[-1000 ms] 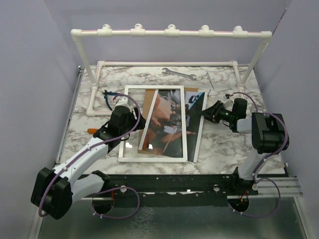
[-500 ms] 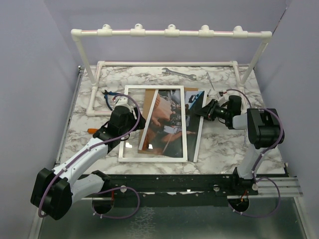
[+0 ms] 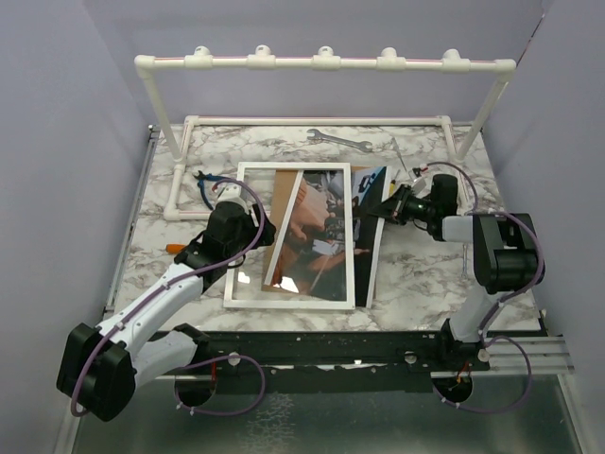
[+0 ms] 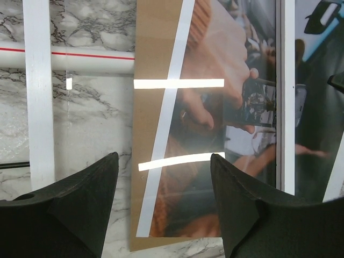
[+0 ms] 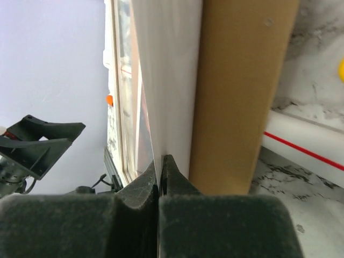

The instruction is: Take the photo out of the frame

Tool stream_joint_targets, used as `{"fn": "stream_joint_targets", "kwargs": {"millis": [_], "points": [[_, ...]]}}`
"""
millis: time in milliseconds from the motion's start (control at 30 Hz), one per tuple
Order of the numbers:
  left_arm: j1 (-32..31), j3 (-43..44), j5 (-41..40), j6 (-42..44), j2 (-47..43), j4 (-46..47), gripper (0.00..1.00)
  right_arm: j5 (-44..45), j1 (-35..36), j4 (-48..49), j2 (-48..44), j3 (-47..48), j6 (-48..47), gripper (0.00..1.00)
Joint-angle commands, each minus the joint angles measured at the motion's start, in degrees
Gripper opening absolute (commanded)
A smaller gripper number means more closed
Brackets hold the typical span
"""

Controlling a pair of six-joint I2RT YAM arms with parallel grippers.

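The frame (image 3: 244, 232) lies flat on the marble table, white border and glass front up. The photo (image 3: 367, 194) shows under the glass and sticks out past the frame's right side, its right edge lifted. My right gripper (image 3: 385, 205) is shut on that edge; in the right wrist view the gripper (image 5: 161, 164) pinches the photo's white back (image 5: 172, 80) beside the brown backing board (image 5: 242, 91). My left gripper (image 3: 248, 234) hovers open over the frame's left part; the left wrist view (image 4: 164, 212) shows the board (image 4: 153, 134) and the photo (image 4: 226, 107) through the glass.
A white pipe rack (image 3: 321, 62) stands across the back, its base rail (image 3: 180, 175) left of the frame. A wrench (image 3: 338, 139) and a thin tool (image 3: 399, 151) lie at the back. Blue-handled pliers (image 3: 203, 184) and an orange item (image 3: 173, 249) lie left.
My right gripper has swung a little left and back and has just shut on the photo's edge, and about as much of the photo shows right of the frame as before. The left arm has barely moved.
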Motion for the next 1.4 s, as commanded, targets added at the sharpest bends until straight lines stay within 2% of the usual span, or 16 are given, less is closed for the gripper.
{"fn": "stream_joint_targets", "kwargs": {"millis": [0, 100, 267, 500, 667, 833, 1100, 1367], "points": [[0.4, -0.5, -0.4, 0.6, -1.6, -0.8, 0.70, 0.6, 0.3, -6.6, -5.5, 3.8, -2.8, 0.01], [0.4, -0.6, -0.4, 0.5, -2.0, -1.0, 0.70, 1.8, 0.3, -14.5, -7.9, 6.5, -5.9, 0.00], [0.4, -0.9, -0.7, 0.6, -2.3, -1.1, 0.70, 9.2, -0.5, -31.9, -11.2, 13.4, -12.5, 0.00], [0.4, -0.5, 0.3, -1.3, -1.1, 0.2, 0.70, 12.6, -8.8, -45.7, -14.2, 19.2, -17.7, 0.00], [0.3, 0.0, 3.0, -2.4, -0.3, 1.4, 0.70, 23.0, -10.3, -63.3, -12.1, 31.4, -25.9, 0.00], [0.4, 0.8, 5.6, -1.9, -0.6, 0.8, 0.70, 29.0, -10.3, -76.2, -10.2, 43.5, -30.8, 0.00], [0.4, 2.0, 6.6, -0.8, -0.9, -1.6, 0.70, 37.7, -10.3, -86.9, -10.2, 48.5, -37.2, 0.00], [0.3, 3.6, 6.0, -0.4, 0.4, -3.1, 0.70, 56.2, -10.3, -88.7, -6.3, 53.2, -38.6, 0.00]]}}
